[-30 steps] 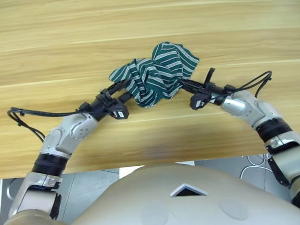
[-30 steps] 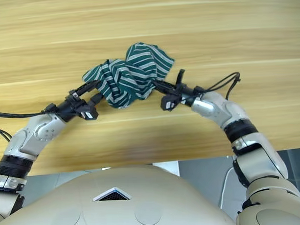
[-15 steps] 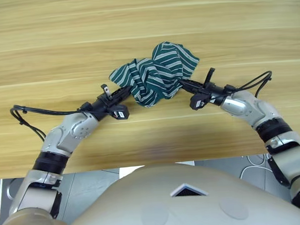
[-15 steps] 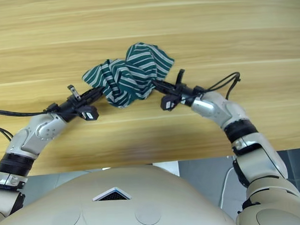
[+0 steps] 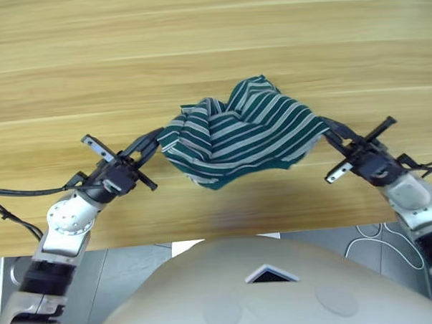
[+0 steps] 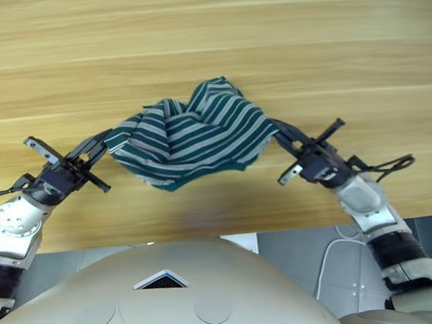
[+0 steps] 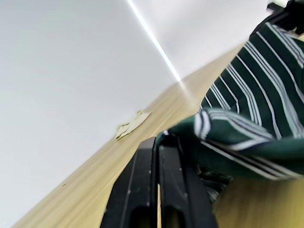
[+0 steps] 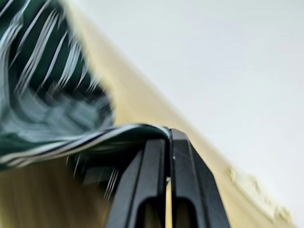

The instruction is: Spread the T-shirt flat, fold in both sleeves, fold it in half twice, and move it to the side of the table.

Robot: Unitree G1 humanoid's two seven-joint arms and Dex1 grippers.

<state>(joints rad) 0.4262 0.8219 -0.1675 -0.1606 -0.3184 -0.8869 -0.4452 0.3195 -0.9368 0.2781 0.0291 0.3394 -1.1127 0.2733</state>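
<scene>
and there it goes, the t-shirt [image 5: 236, 136] has opened up. a second ago it was a tight striped knot with your two arms crowded in on it, and now they have swung wide apart and the cloth is drawn into a broad, sagging band between them, over the near half of the surface [image 5: 196, 34]. it looks lifted clear, with a soft shadow under it near the front edge, though i can't say for sure that the lowest fold is off the wood. for the task, that means the spreading step is properly under way but not done. the shirt is still rumpled through the middle, with no sleeve laid out yet, so it needs lowering flat before any folding. now the pose. your left arm [image 5: 71, 215] is out to the left and angled in, and the left jaws are pressed together on the shirt's left edge. the left wrist view shows the dark fingers [image 7: 142, 180] side by side with striped cloth caught at their tips. your right arm [image 5: 411, 196] mirrors it on the far side, and the right jaws are likewise shut tight, pinching a thin fold of the right edge. both wrists have rolled since the clump, so the grips sit slanted, not level.
</scene>
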